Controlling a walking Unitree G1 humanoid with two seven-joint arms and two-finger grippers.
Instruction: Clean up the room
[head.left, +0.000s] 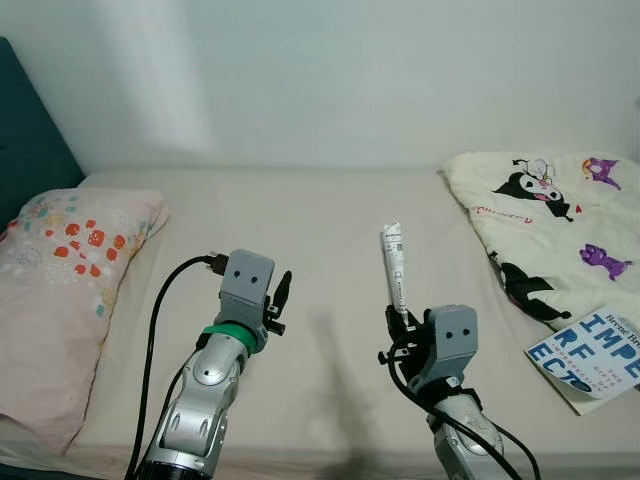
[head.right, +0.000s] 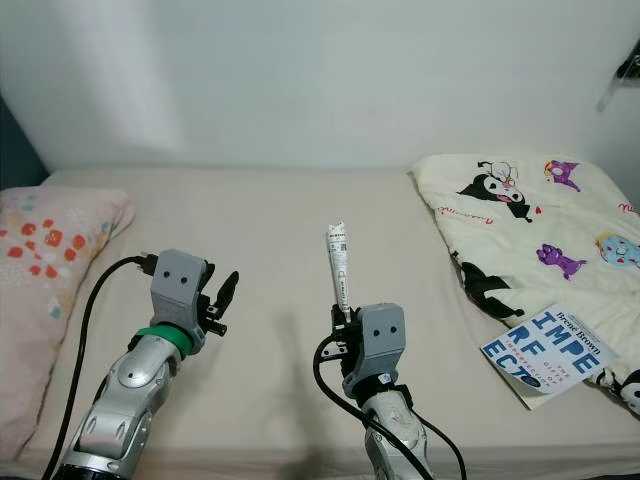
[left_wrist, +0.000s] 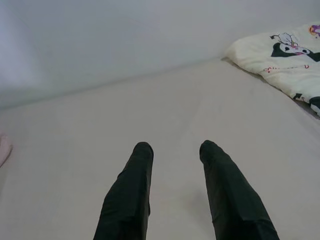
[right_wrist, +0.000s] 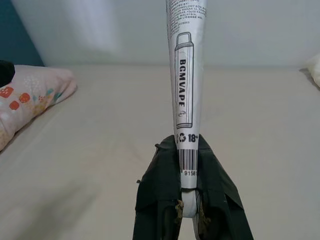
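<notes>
Right gripper — fingers pinched on the lower end of a white wrapper, which stands upright above them, over the bed. Left gripper — fingers spread, holding nothing, raised over the sheet. Book at right, on the cartoon blanket. Pillow at left.

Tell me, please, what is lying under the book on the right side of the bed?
The book lies on the edge of the cartoon-print blanket, partly over the bed sheet. Whether anything else is beneath it cannot be seen.
</notes>
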